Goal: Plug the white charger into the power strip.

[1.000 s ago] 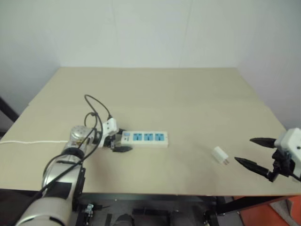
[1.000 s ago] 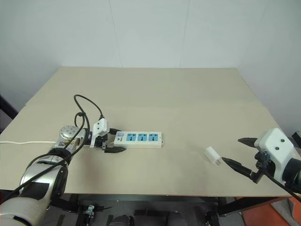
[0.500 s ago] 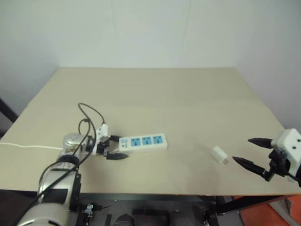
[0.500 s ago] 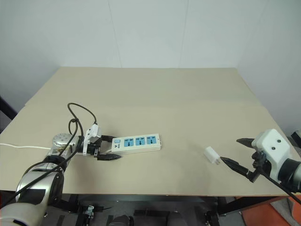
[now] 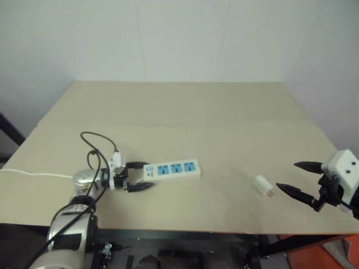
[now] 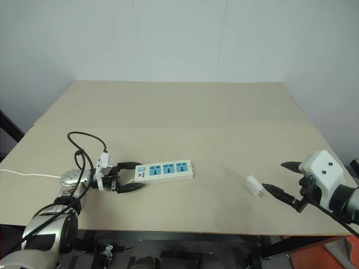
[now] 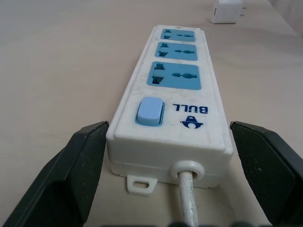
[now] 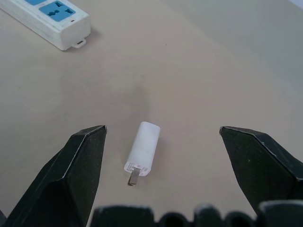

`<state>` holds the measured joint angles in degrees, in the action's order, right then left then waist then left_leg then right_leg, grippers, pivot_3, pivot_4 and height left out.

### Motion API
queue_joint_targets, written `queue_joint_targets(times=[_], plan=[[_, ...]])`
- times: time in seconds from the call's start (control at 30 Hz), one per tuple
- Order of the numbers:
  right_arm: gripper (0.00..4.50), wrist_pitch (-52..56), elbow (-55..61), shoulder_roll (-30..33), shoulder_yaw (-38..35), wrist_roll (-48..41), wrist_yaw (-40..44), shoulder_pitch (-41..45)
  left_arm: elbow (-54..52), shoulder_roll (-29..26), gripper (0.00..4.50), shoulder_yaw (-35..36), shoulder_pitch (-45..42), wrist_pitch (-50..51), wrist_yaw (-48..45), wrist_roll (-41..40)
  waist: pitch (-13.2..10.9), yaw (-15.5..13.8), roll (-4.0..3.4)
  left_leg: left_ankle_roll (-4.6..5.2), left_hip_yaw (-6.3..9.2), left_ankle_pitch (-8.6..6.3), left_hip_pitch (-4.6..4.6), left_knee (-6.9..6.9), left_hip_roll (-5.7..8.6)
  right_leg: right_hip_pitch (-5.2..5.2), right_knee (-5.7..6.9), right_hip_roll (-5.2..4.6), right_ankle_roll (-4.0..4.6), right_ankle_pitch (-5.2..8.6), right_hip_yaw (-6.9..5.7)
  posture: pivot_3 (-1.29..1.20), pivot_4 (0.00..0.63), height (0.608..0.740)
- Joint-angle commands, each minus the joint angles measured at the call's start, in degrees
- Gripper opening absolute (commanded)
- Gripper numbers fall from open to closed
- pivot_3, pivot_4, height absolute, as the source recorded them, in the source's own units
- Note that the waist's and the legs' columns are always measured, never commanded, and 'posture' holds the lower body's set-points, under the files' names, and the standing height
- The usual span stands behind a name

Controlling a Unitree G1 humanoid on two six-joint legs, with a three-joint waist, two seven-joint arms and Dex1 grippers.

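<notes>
Straddling the power strip (image 5: 171, 170) at lower left, the left end effector (image 5: 136, 176) gapes wide. The right end effector (image 5: 293, 178), also wide, faces the white charger (image 5: 262, 185); a careless closing could knock it skidding across the counter (image 5: 185, 112).

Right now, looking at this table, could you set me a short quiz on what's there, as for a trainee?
1. True or false: the white charger is already plugged into the power strip.
2. How many blue sockets does the strip have?
3. Which end of the strip sits between the left gripper's open fingers: A) the switch and cord end, B) the far end?

Key:
1. False; it lies loose on the table, in front of the open right gripper.
2. Three.
3. A.
</notes>
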<state>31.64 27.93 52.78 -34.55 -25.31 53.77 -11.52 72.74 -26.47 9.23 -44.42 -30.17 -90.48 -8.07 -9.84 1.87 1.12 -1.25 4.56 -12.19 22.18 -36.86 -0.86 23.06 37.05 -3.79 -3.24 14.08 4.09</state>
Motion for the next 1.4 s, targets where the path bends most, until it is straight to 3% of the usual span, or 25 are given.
queue_joint_targets(times=[0.03, 0.5, 0.67, 0.87, 1.03, 1.2, 1.3, 1.4], plan=[[4.50, -1.3, 0.5, 0.6, -0.8, 0.5, -0.7, 0.8, 1.1, 0.6, 4.47, -1.8, 0.0, -0.4, 0.3, 2.4, 0.1, -0.1, -0.01, 0.00, 0.00, 0.00, 0.00, 0.00, 0.00, 0.00, 0.00, 0.00, 0.00, 0.00, 0.00, 0.00, 0.150, 0.740], [4.50, -1.0, 2.0, -0.7, -0.8, 0.7, -2.7, -0.6, 2.3, 2.3, 4.47, -2.7, -1.5, -1.2, 2.0, 4.7, 0.4, -1.1, -0.04, 0.00, 0.00, 0.00, -0.02, 0.00, 0.05, -0.05, -0.03, -0.04, -0.04, 0.02, 0.00, 0.00, 0.150, 0.740], [4.50, -0.8, 2.2, -0.9, -0.9, 0.7, -3.3, -0.7, 2.6, 3.1, 3.32, -2.4, -1.8, -1.5, 3.2, 4.9, 0.4, -1.3, -0.06, 0.00, 0.00, 0.00, -0.08, -0.01, 0.08, -0.13, -0.04, -0.09, -0.10, 0.05, -0.01, 0.00, 0.150, 0.740], [4.50, -0.4, 2.7, -0.6, -0.7, 0.3, -3.5, -0.7, 2.5, 3.5, 3.27, -2.8, -2.0, -1.7, 3.7, 5.5, 0.4, -1.3, -0.06, 0.00, 0.00, 0.00, -0.12, 0.00, 0.09, -0.18, -0.06, -0.09, -0.11, 0.06, -0.02, 0.00, 0.150, 0.740], [4.50, 6.2, 5.1, 4.8, -0.1, -2.0, -2.9, 2.1, 1.7, 2.3, 3.27, -4.9, -2.9, -2.4, 2.8, 7.4, 0.4, -1.2, -0.06, 0.00, 0.00, 0.00, -0.19, -0.01, 0.09, -0.30, -0.10, -0.10, -0.13, 0.07, -0.04, 0.00, 0.150, 0.740], [4.50, 29.3, 3.2, 15.4, 9.3, -9.0, -7.9, 18.4, 0.5, 1.4, 3.27, -5.4, -3.2, -5.5, -1.2, 6.5, 0.4, -0.9, -0.05, -0.01, 0.01, -0.01, -0.20, 0.04, 0.05, -0.33, -0.24, -0.10, -0.11, 0.06, -0.08, 0.00, 0.150, 0.740], [4.50, 47.2, -0.1, 15.3, 21.1, -12.6, -11.8, 35.6, 0.1, 1.3, 3.27, -6.7, -3.0, -5.7, -2.0, 5.6, 0.4, -0.6, -0.03, 0.00, 0.01, -0.02, -0.06, 0.08, 0.00, -0.14, -0.25, -0.08, -0.04, 0.05, -0.10, 0.00, 0.150, 0.740], [4.50, 55.4, -1.3, 14.8, 32.2, -12.2, -13.0, 45.3, 0.1, 1.4, 3.27, -7.8, -2.6, -5.9, -2.0, 5.4, 0.4, -0.9, -0.03, 0.01, 0.04, -0.01, 0.14, 0.07, -0.02, 0.09, -0.20, -0.06, 0.30, -0.14, -0.10, 0.00, 0.150, 0.740]])
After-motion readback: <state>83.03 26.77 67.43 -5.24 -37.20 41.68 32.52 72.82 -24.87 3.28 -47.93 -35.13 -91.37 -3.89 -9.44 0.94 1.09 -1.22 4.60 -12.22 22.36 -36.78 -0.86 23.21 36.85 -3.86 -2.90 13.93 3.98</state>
